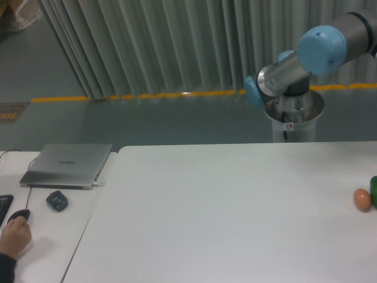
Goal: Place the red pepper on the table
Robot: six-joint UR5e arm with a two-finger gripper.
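Grey metal and pale blue joint caps are all that shows of the arm (294, 71): its upper link runs out past the right edge of the picture, so the claw itself is out of view and I cannot tell how far it is open or whether it has hold of anything. The red pepper does not show either, so its place cannot be told from this view. Closest to where the arm leaves the picture, a big blue joint cap (321, 50) sits at the elbow, and a second, smaller blue cap (253, 90) ends the link that points away from that edge. Below them the arm's round grey pedestal (293, 121) stands behind the far edge of the large white desk (224, 218). On that desk, at the side nearest the arm's exit, a small orange-brown ball (362, 199) lies just beside a dark green item (374, 190) that the edge cuts off; whether the two touch cannot be told. Well away, on the opposite side, a narrower white desk (47, 253) adjoins the large one. It carries a closed silver laptop (68, 165), a small dark object (57, 201) in front of it, the corner of a black keyboard (5, 207), and a person's hand (14, 236) resting on a black mouse (19, 215). Behind everything, a pleated grey curtain (165, 41) hangs above a grey floor marked with a yellow line (147, 95).
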